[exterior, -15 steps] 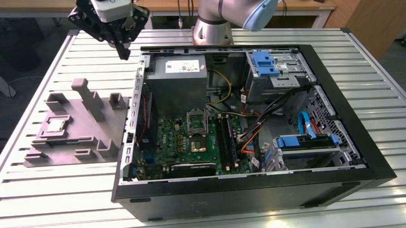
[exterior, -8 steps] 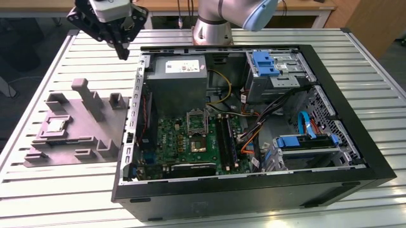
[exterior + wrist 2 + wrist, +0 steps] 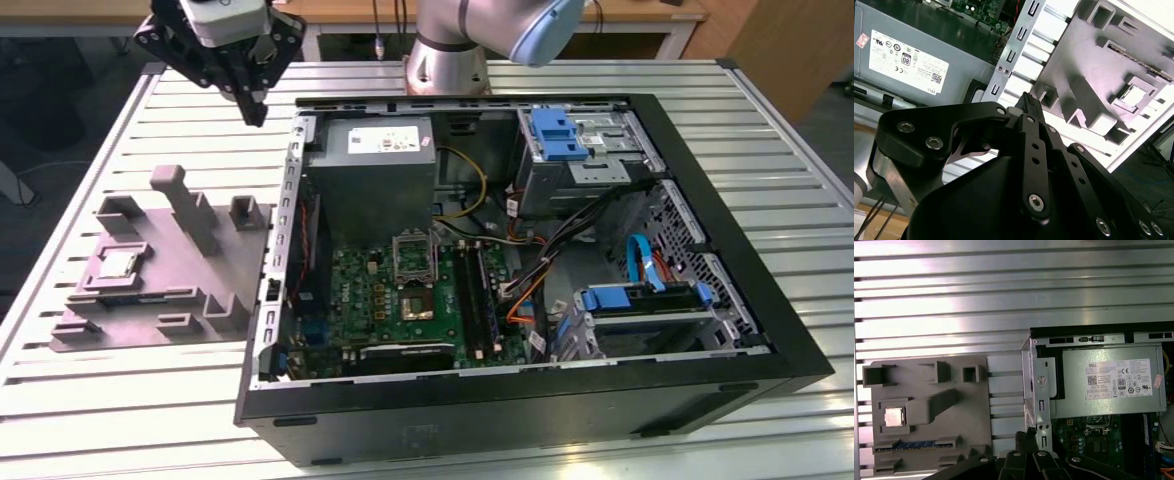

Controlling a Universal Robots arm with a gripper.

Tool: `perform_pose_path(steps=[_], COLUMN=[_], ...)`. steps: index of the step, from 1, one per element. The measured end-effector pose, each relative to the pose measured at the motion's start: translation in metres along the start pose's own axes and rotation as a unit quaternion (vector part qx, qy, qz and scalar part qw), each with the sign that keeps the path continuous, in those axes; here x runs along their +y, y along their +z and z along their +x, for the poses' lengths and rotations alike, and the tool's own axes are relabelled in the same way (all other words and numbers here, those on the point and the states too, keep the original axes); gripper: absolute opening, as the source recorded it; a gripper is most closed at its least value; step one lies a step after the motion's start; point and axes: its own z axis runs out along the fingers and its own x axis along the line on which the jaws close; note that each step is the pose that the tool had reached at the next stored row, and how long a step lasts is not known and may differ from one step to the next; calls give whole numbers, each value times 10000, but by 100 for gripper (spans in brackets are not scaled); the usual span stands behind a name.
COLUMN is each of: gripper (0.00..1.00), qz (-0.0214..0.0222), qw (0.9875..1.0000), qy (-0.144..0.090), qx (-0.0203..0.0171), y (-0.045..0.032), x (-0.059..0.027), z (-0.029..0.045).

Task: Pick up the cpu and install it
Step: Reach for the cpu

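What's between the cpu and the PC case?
In the first wrist view: the fixture's raised bar beside the cpu, then bare table slats to the PC case.

Rooted at the far side on 1 grey arm, bent toward the exterior view's left. Carrying a black gripper held high at far left, pointed straight down. Fingers pressed together tip to tip, gripping nothing.

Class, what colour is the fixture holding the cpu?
Grey. The fixture with the cpu shows best in the first wrist view.
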Motion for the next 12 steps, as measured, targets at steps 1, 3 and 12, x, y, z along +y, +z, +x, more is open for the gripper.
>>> perform_pose_path(steps=[1, 3, 12], gripper=[11, 11, 11], qz=[0, 0, 0], qw=[10000, 10000, 10000], qy=[0, 0, 0], qx=[0, 0, 0], y=[0, 0, -1], x=[0, -1, -4], z=[5, 15, 54])
